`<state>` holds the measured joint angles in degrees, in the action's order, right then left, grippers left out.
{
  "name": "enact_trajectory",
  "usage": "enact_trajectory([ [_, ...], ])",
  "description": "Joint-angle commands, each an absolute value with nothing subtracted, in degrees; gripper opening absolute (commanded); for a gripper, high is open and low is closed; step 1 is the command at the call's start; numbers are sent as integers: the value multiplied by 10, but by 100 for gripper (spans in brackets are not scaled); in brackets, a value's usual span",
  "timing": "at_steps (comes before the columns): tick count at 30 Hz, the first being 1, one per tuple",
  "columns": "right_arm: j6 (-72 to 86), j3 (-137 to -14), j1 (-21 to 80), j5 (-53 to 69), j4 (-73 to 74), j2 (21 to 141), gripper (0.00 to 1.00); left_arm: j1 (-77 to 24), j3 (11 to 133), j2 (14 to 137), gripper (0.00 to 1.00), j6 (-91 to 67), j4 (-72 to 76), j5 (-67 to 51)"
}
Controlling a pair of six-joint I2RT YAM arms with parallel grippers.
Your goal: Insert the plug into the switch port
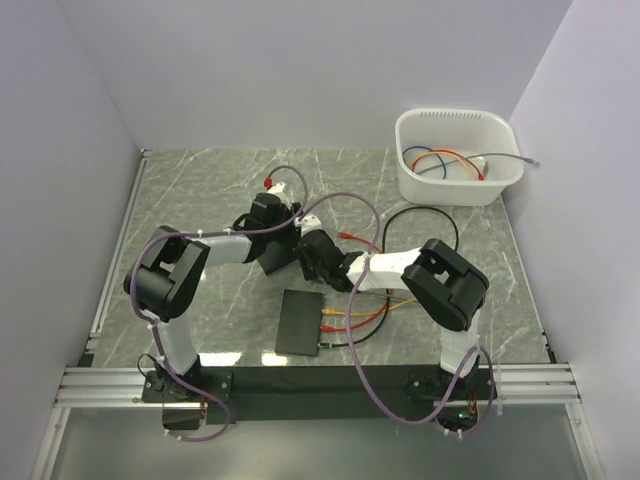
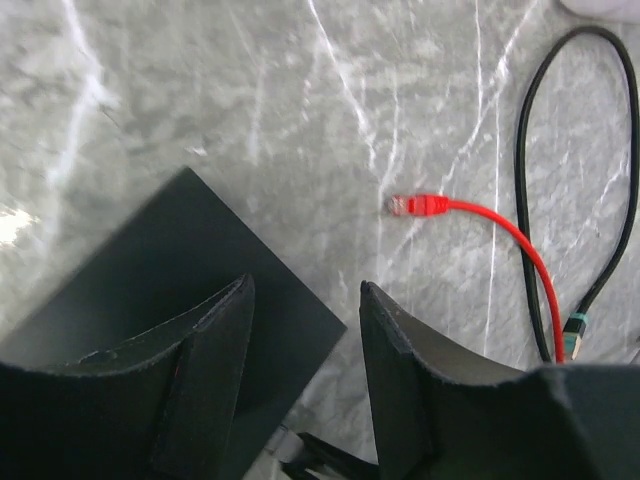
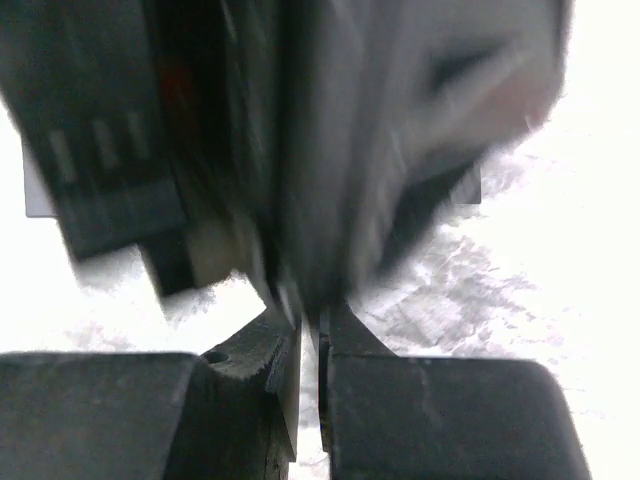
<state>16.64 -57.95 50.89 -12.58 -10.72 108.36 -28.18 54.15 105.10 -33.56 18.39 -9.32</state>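
Seen from above, two robot arms reach inward over a grey marbled worktop (image 1: pixel 200 190) and meet near its middle.

The left gripper (image 1: pixel 285 238) hangs over a dark flat slab (image 1: pixel 272 260). In the left wrist view, its two black fingers (image 2: pixel 225 330) stand about half apart. One is over the slab (image 2: pixel 170 270) and the other over bare marble. Whether they touch or grip the slab cannot be told from this angle.

The red plug (image 2: pixel 408 206) lies loose on the worktop just beyond these fingers, with nothing holding it. Its red cable (image 2: pixel 520 245) curves away beside a looped black cable (image 2: pixel 522 130).

From above, the plug (image 1: pixel 345 236) is just beyond the right gripper (image 1: pixel 312 250), which is close to the left one. The right wrist view is badly blurred, but its fingers (image 3: pixel 285 385) are pressed together with only a thin slit between them. A dark shape fills the view just past them, possibly the other arm's gripper.

The black switch box (image 1: pixel 302 322) lies flat, nearer the arm bases than the two grippers. Orange and yellow cables (image 1: pixel 365 312) run out from its right edge. The red plug is well apart from it.

A white basin (image 1: pixel 455 190) holding coiled cables stands at the far right corner.
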Motion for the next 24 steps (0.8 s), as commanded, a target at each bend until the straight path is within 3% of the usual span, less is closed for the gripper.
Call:
enact_trajectory([
  [1,171,-572,493,-183,-118,1097,0,-250,530,1108,55,-328,22,-105],
  [10,173,-566,493,-183,-104,1099,0,-189,565,1091,57,-317,2,-78],
  [18,175,-577,492,-182,-91,1116,0,-186,600,1145,56,-337,-43,-44],
  [24,166,-596,493,-188,-81,1120,0,-194,568,1140,56,-346,-19,-82],
])
